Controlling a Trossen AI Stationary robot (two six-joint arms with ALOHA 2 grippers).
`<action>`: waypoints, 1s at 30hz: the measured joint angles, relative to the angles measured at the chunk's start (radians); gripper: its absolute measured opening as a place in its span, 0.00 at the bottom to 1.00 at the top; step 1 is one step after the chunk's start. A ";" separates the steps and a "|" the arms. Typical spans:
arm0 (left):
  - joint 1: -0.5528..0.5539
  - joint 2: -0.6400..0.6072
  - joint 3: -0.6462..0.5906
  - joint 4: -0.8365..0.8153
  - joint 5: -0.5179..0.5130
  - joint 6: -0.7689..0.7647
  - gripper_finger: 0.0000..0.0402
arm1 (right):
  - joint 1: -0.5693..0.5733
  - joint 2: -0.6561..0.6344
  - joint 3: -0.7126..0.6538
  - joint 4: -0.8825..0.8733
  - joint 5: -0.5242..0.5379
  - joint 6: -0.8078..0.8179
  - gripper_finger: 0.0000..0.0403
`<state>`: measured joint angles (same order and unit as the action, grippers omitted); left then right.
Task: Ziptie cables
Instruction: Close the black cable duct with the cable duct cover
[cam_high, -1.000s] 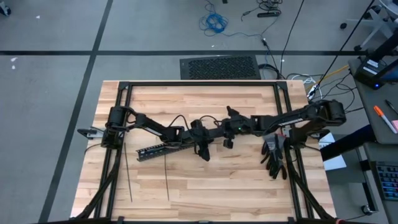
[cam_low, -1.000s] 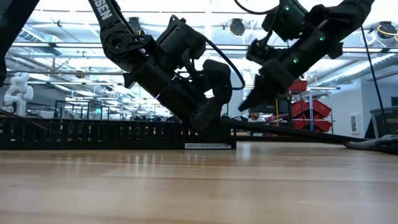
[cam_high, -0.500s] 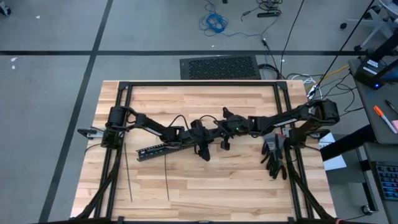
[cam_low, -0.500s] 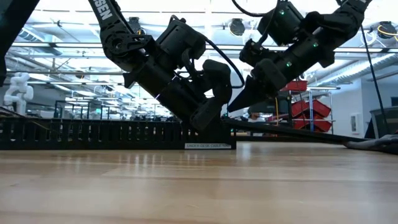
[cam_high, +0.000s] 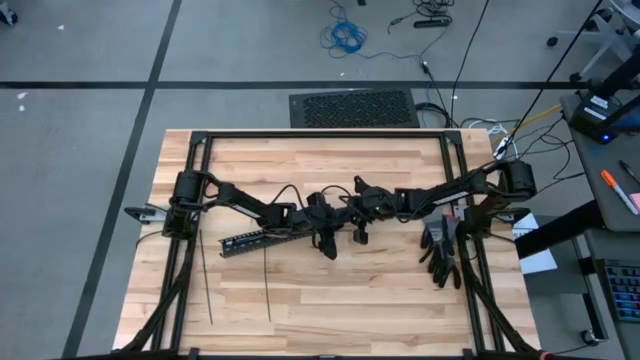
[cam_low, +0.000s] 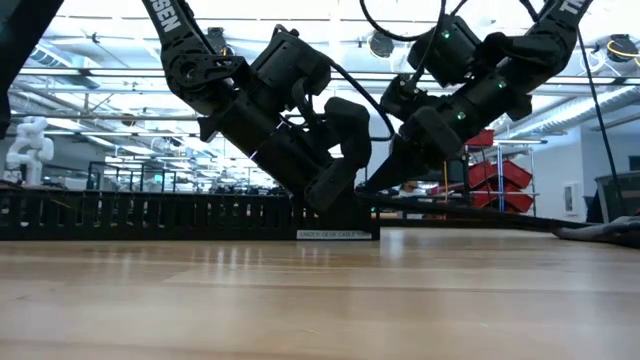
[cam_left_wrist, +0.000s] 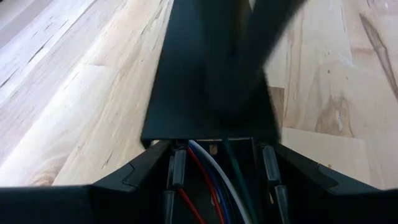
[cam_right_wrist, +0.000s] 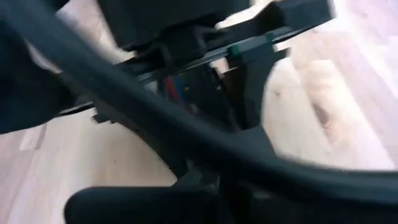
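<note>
Left gripper grasping the black duct that holds thin red, white and blue cables, right gripper clenched beside it, pale wooden worktop, duct label unreadable.

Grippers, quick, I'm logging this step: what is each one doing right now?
Left gripper: closed on the slotted duct.
Right gripper: shut; whether it holds anything cannot be told.

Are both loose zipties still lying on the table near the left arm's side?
Yes, two thin dark zipties lie flat on the bare wooden table, untouched by either arm.
</note>
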<state>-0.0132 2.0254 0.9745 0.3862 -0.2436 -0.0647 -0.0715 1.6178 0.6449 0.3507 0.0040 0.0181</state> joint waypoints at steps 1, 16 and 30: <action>0.000 0.000 0.000 0.000 0.000 0.000 0.57 | 0.000 0.011 0.000 0.009 -0.012 0.001 0.00; 0.005 0.000 0.000 0.001 0.001 0.001 0.57 | -0.022 0.041 0.004 0.035 -0.068 0.014 0.00; 0.007 0.000 0.000 0.001 0.052 0.026 0.57 | -0.085 0.084 0.122 -0.138 -0.191 -0.109 0.00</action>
<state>-0.0059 2.0254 0.9741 0.3870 -0.1920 -0.0391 -0.1561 1.7023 0.7668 0.2125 -0.1869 -0.0910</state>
